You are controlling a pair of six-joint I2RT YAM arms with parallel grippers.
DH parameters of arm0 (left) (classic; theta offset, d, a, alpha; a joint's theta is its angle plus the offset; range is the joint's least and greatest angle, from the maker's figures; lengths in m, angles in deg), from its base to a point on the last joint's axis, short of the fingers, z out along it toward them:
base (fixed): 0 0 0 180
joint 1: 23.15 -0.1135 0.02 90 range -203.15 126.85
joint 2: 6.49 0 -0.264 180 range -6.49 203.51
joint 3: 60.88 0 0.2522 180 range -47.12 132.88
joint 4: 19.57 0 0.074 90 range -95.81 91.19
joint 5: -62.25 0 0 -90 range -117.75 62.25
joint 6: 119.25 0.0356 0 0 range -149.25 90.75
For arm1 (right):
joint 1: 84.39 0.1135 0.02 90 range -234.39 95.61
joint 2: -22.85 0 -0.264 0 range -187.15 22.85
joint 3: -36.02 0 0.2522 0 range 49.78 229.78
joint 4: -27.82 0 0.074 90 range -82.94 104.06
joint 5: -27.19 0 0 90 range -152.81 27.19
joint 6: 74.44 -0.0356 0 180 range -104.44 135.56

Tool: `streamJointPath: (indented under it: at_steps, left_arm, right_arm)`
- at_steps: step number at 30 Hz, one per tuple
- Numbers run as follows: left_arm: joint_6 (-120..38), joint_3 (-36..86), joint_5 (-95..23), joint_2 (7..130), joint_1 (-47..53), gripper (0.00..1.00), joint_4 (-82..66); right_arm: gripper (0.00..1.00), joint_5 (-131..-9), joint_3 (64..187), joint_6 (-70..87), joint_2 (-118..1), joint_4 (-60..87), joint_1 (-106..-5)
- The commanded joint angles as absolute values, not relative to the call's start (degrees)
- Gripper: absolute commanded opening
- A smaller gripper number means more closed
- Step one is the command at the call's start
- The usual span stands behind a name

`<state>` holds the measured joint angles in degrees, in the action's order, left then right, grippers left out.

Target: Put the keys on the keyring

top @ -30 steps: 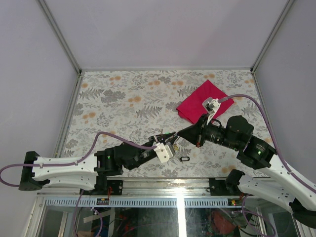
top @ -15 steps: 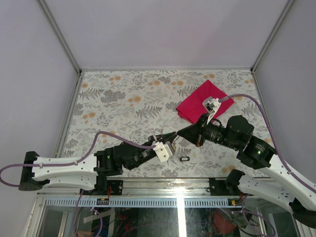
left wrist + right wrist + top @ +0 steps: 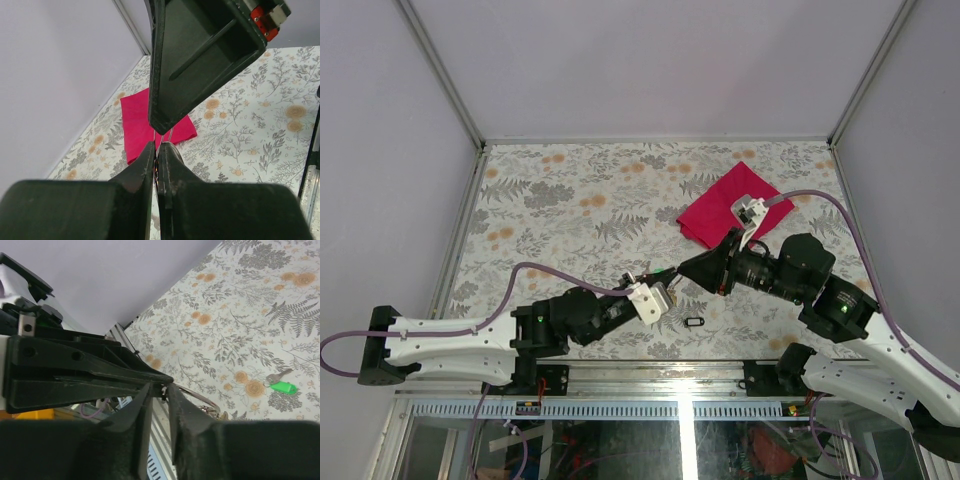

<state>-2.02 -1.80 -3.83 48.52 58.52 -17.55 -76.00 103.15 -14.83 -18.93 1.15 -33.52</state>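
Small black-framed key (image 3: 695, 322) tag lying flat, thin silver keyring (image 3: 199, 396) partly hidden

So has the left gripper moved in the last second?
Yes, slightly. The left gripper has shifted left and toward the far side, widening its gap from the loose black tag, which has stayed put.
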Motion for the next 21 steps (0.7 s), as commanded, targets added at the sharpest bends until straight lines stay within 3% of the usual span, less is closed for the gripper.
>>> streamJointPath:
  at_steps: [1, 5, 21]
  left_arm:
    - [-3.7, 0.6, -1.5, 48.6, 58.7, 0.0, -18.8]
    - [-4.1, 0.6, -1.4, 48.5, 58.7, 0.0, -18.3]
    - [-5.7, 2.0, 3.2, 49.4, 58.5, 0.0, -14.3]
  right_arm:
    - [0.32, -75.6, 103.7, -14.4, -17.3, 6.5, -33.7]
    - [0.43, -71.8, 102.2, -13.2, -14.0, 7.7, -33.7]
    - [0.5, -48.8, 93.1, -14.7, -8.1, -5.4, -33.7]
